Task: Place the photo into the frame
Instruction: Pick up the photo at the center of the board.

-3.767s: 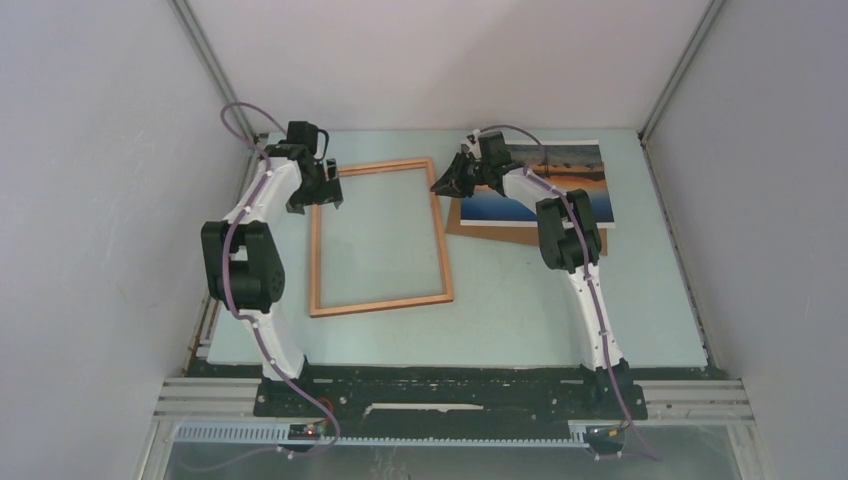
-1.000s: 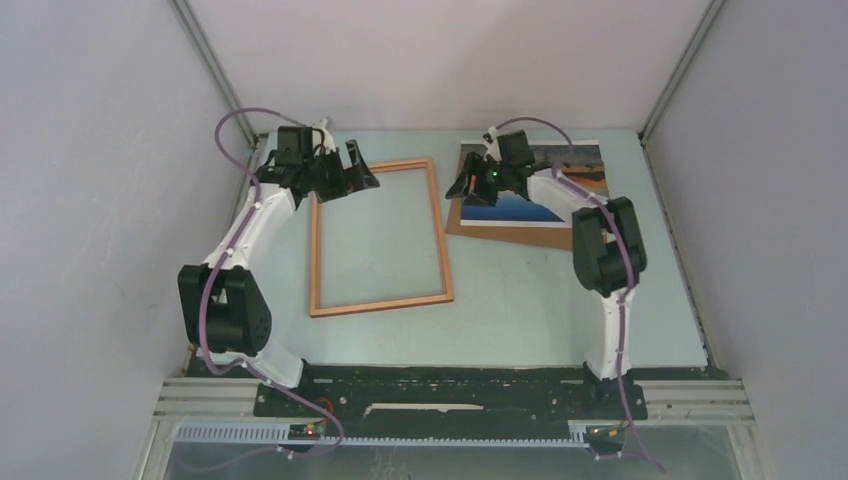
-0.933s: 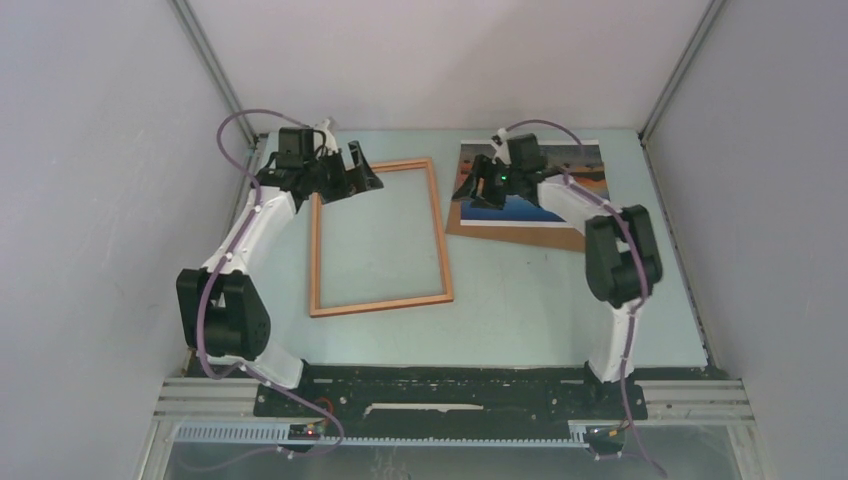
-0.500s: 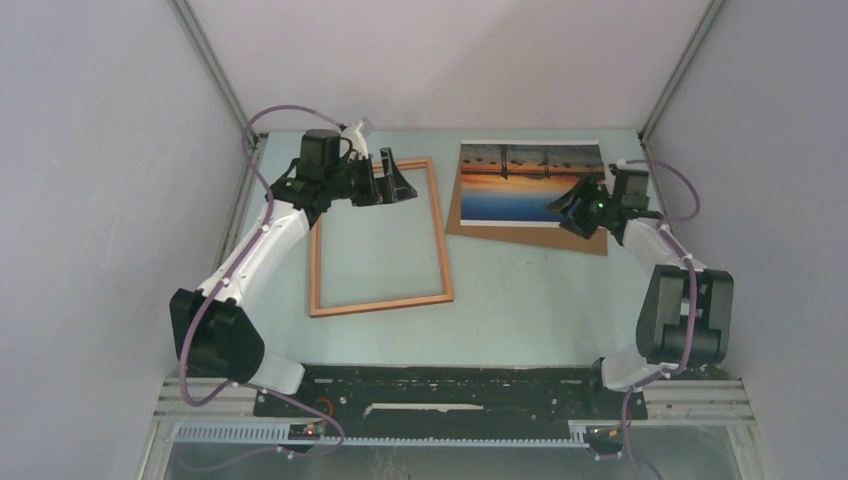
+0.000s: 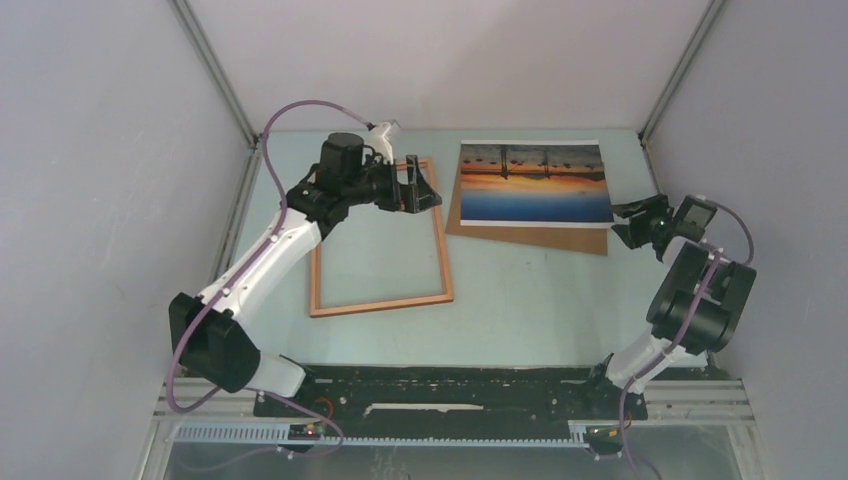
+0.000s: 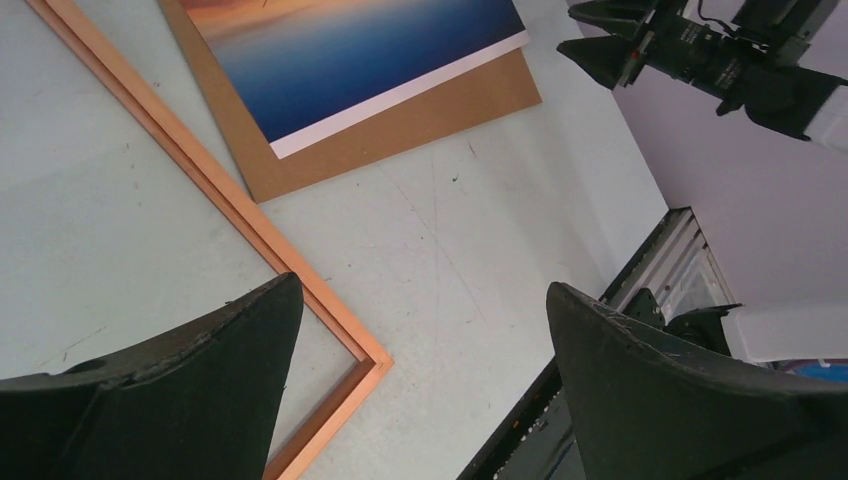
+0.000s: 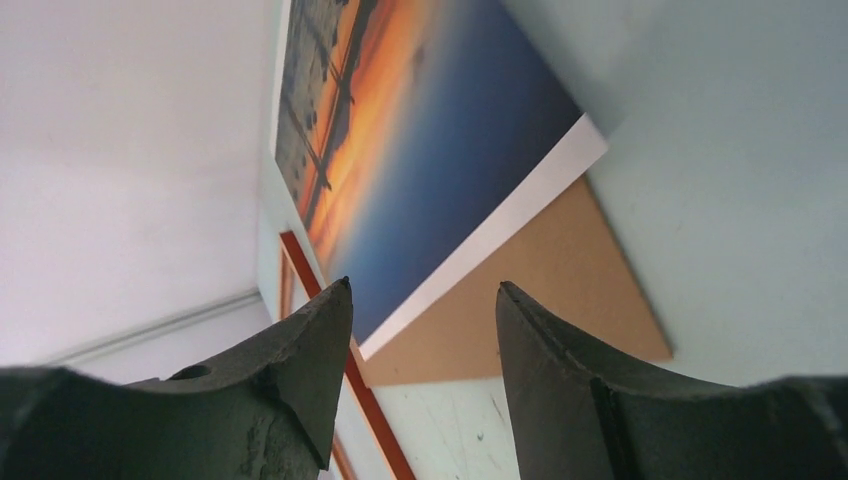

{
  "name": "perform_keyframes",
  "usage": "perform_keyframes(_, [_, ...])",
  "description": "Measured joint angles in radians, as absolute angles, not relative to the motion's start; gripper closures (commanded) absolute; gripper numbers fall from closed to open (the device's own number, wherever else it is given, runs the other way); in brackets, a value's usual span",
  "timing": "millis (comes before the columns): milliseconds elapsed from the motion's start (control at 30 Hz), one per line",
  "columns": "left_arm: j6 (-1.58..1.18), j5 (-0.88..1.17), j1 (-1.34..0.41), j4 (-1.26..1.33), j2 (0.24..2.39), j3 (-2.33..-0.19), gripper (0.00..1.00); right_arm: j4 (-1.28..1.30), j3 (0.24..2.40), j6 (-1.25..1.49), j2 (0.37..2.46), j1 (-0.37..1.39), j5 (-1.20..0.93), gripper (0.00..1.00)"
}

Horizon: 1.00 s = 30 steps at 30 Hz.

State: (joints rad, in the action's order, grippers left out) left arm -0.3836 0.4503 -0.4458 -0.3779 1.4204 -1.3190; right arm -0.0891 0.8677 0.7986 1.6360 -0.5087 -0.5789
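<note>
- photo (image 5: pixel 535 182) lies flat on the brown backing board (image 5: pixel 530 237) at the far right of the table, long axis running left to right, not yet in the frame.
- left gripper (image 5: pixel 420 188) hovers over the frame's (image 5: pixel 380 303) far right corner, fingers wide, empty.
- right gripper (image 5: pixel 628 226) sits just off the photo's right short edge, fingers parted, empty, pointing at it; it looks the nearer arm.

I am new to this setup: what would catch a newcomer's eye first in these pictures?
The bright sunset photo stands out first, lying on a brown backing board toward the far right of the table. Left of it lies the empty wooden frame. The left arm reaches over the frame's far right corner and the right arm sits right of the board, both with open jaws.
</note>
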Motion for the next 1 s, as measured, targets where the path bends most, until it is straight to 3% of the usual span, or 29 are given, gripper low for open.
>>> perform_keyframes(400, [-0.388, 0.485, -0.41, -0.377, 1.37, -1.305, 0.01, -0.252, 0.933, 0.882, 1.932, -0.549, -0.627, 0.45])
perform_keyframes(1000, [-0.445, 0.555, -0.356, -0.328, 1.347, -1.258, 0.01, -0.253, 0.96, 0.852, 1.963, -0.588, -0.649, 0.45])
